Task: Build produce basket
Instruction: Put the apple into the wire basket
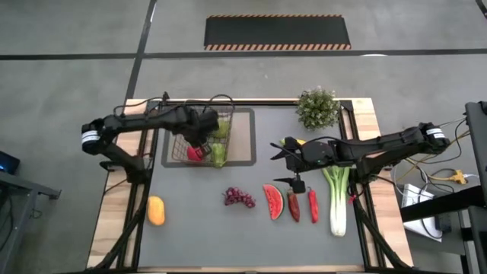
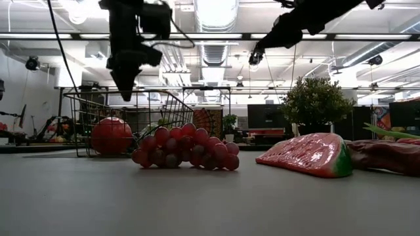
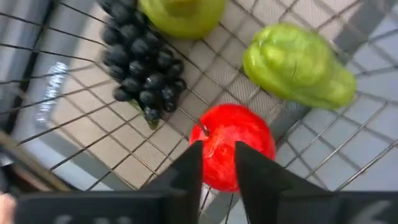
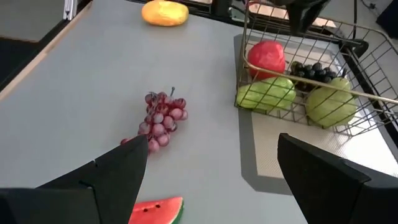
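basket (image 1: 199, 137) on mat (image 1: 245, 156) near table's (image 1: 198, 228) back edge | apple (image 3: 235, 145), two pears (image 3: 298, 65), grapes (image 3: 140, 59) in basket | leek (image 1: 337, 199) near right edge | orange fruit (image 1: 155, 210) near left edge

L gripper (image 1: 199, 137) over basket, fingers nearly closed. R gripper (image 1: 280, 152) mid-table, fingers wide apart.

Lighting: even, bright, from long white ceiling light strips (image 2: 216, 10), which glare; soft faint shadows on the flat grey worktop (image 1: 228, 228). Left wrist view motion-blurred throughout; round glossy red apple (image 3: 235, 144) shows small highlights
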Available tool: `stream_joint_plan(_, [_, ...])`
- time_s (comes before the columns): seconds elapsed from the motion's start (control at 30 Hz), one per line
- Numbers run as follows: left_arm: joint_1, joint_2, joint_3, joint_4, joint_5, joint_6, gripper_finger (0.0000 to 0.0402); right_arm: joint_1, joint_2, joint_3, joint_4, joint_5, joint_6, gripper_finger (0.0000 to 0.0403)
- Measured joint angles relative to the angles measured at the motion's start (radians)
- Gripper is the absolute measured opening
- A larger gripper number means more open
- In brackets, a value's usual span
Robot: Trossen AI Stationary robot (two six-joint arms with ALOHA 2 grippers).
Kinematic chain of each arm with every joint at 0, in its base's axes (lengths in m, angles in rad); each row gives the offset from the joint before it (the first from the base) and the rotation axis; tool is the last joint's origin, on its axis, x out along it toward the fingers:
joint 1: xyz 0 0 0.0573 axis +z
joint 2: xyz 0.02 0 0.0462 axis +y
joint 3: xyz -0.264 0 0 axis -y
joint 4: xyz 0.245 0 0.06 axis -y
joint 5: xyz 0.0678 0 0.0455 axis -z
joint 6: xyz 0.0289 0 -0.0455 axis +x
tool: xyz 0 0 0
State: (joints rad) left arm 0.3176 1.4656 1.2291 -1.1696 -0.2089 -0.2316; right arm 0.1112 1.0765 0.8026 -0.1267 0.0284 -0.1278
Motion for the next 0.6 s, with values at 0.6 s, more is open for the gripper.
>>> stream_joint_plan(0.6, [0.061,0.008,-0.13,0.097,0.014,0.004,0.0001,0.0,-0.002,-0.149,0.217,-0.003,-0.032,0.0338])
